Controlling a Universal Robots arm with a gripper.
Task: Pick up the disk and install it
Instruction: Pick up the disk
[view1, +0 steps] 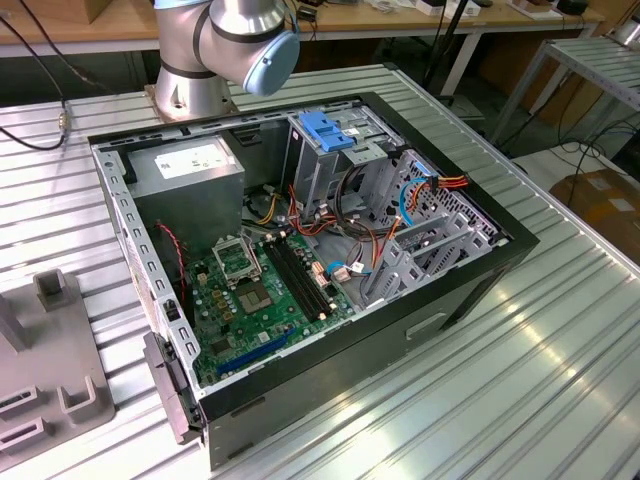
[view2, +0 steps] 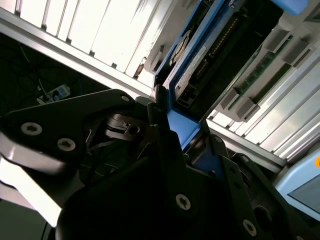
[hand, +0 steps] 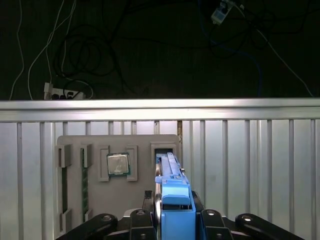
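The disk (hand: 170, 172) stands on edge in a slot of a grey holder tray (hand: 75, 141), its bright blue rail (hand: 176, 210) facing the camera in the first wrist view. My gripper (hand: 175, 202) straddles that blue end, one black finger on each side, pressed against it. In the second wrist view the fingers (view2: 159, 107) flank the blue rail (view2: 182, 127), and the disk's dark body (view2: 220, 55) runs away from them. In the exterior view the open computer case (view1: 470, 290) lies on the table, with its metal drive cage (view1: 330, 165) under a blue latch (view1: 328, 130).
The grey tray also holds a processor chip (hand: 118, 164) and memory sticks (hand: 85, 182). The ribbed metal table's edge (hand: 160, 104) runs just beyond the tray, with dark floor and cables past it. Inside the case are a green motherboard (view1: 260, 290), a grey power supply (view1: 190, 170) and loose cables (view1: 430, 185).
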